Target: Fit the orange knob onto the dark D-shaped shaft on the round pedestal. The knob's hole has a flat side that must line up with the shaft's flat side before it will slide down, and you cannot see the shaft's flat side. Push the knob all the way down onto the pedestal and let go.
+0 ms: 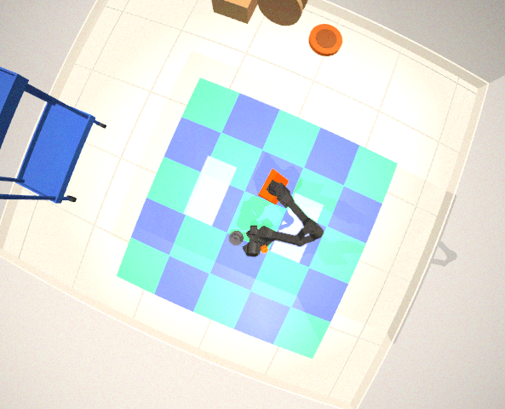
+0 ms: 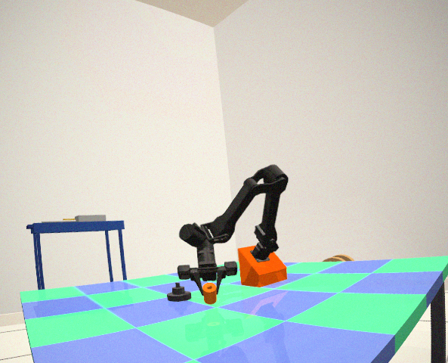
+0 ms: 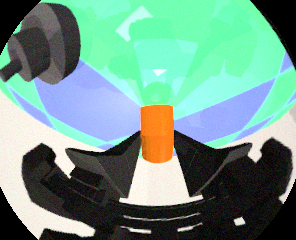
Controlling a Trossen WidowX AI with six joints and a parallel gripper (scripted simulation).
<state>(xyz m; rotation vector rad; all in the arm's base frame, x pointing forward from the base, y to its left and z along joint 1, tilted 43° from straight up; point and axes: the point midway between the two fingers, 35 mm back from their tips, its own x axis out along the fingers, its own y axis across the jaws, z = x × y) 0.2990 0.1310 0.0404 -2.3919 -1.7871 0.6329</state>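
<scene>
My gripper (image 2: pixel 209 288) (image 3: pixel 156 133) is shut on the orange knob (image 2: pixel 209 293) (image 3: pixel 156 132) (image 1: pixel 264 249) and holds it upright just above the checkered table (image 2: pixel 333 312). The dark round pedestal (image 2: pixel 178 295) (image 1: pixel 235 238) (image 3: pixel 50 43) with its short D-shaped shaft (image 2: pixel 177 286) (image 3: pixel 8 70) stands on the table, just to the left of the knob in the side view and at the upper left of the wrist view. The knob is beside the pedestal, not over it. The shaft's flat side does not show.
The arm's orange base block (image 2: pixel 261 268) (image 1: pixel 273 183) sits behind the gripper. A blue side table (image 2: pixel 75 228) (image 1: pixel 45 149) stands off the table's left. An orange dish (image 1: pixel 325 39) and wooden things (image 1: pixel 278 10) lie on the floor at the far side.
</scene>
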